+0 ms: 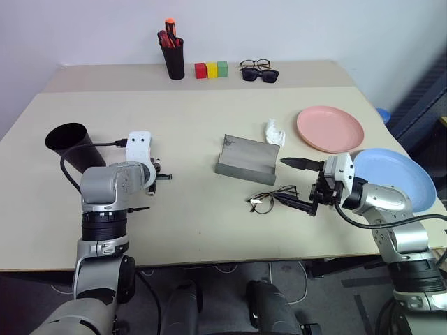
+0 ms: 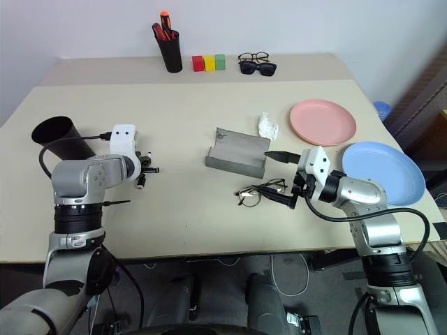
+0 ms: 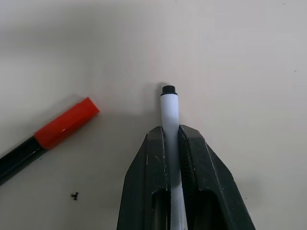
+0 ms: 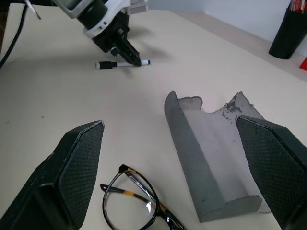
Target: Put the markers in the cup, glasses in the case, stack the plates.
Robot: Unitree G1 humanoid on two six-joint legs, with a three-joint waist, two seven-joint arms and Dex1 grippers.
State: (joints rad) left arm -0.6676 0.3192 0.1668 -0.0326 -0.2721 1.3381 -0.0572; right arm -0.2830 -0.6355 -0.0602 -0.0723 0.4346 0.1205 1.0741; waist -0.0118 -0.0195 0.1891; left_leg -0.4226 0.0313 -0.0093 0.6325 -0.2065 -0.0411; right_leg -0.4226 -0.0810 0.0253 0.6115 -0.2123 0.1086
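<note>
2 claws, left claw (image 3: 173, 143) clamping white marker (image 3: 170, 108)

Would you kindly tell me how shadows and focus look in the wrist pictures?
Left wrist view: a soft shadow fringes the white marker clamped in the left gripper, and the red cap is sharp. Right wrist view: the right gripper's fingers are crisp, and the glasses show a small glint.

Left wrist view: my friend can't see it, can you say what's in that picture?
The left gripper is shut on a white marker, whose black tip pokes out past the two black fingers. Beside it on the pale table lies a black marker with a red cap, apart from the gripper.
</note>
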